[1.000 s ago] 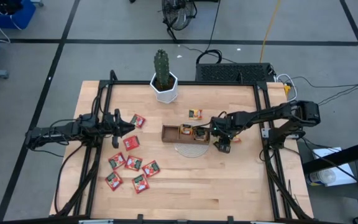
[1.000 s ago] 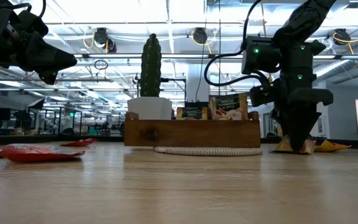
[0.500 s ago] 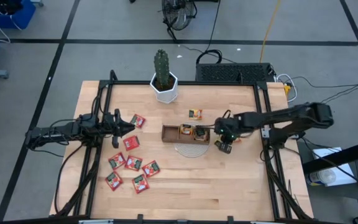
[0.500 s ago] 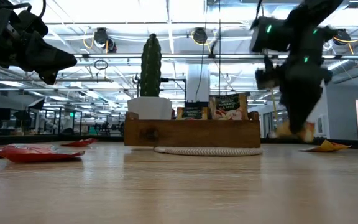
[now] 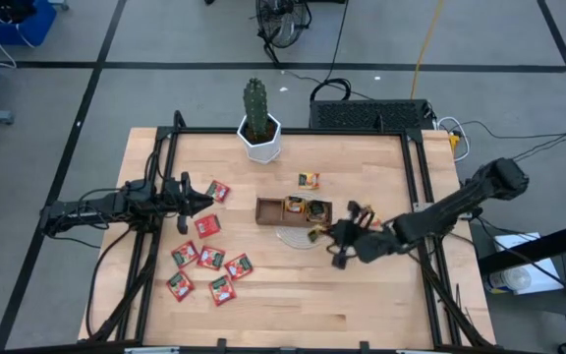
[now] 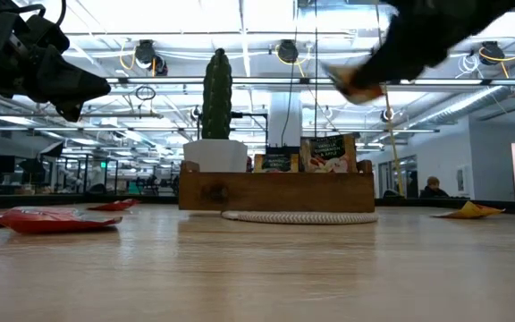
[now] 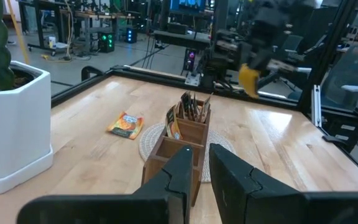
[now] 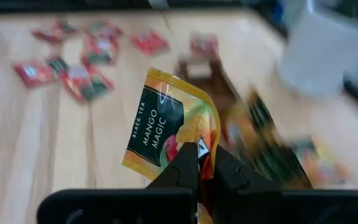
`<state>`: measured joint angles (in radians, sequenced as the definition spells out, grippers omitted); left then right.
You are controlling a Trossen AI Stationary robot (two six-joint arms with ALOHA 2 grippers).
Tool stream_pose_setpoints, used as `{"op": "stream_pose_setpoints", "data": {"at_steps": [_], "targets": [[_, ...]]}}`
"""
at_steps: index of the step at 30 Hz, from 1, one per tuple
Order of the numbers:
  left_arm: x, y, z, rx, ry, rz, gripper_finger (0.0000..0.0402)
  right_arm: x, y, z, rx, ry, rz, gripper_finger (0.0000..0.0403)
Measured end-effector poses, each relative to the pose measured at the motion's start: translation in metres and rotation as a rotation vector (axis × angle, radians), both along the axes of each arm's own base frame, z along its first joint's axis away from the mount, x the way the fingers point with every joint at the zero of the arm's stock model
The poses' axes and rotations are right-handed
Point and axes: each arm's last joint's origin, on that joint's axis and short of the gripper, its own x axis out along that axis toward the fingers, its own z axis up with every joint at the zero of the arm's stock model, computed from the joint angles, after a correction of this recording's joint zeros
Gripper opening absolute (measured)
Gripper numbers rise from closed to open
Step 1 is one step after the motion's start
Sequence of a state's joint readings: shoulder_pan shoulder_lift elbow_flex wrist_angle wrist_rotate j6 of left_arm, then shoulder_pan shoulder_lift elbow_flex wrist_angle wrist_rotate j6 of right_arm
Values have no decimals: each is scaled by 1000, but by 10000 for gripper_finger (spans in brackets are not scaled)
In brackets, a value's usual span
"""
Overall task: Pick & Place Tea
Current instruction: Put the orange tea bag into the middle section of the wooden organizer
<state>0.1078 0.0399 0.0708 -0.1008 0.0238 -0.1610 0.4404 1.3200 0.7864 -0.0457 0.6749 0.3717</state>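
Above the desk, just right of the wooden tray, the right gripper pinches an orange tea sachet by one corner only. So thin a hold could let it slip or twist before reaching the tray. Near the desk's left edge, the left gripper hovers over the red sachets, its fingers nearly together on nothing.
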Motion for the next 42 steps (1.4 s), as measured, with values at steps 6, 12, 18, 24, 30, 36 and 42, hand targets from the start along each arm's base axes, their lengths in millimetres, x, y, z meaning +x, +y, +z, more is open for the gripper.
{"op": "stream_pose_setpoints", "data": {"at_steps": [6, 12, 18, 24, 30, 36, 42], "targets": [[0, 0, 0, 0, 0, 0, 58, 54, 8, -35, -169, -158, 70, 1], [0, 0, 0, 0, 0, 0, 58, 89, -14, -67, -255, -366, -34, 2], [0, 0, 0, 0, 0, 0, 58, 96, -42, -98, -276, -315, -241, 2], [0, 0, 0, 0, 0, 0, 58, 103, -50, -111, -254, -299, -272, 3], [0, 0, 0, 0, 0, 0, 58, 107, -46, -112, -332, -242, -237, 3], [0, 0, 0, 0, 0, 0, 58, 104, -37, -111, -452, -172, -239, 4], [0, 0, 0, 0, 0, 0, 58, 98, -29, -113, -598, -59, -288, 11]]}}
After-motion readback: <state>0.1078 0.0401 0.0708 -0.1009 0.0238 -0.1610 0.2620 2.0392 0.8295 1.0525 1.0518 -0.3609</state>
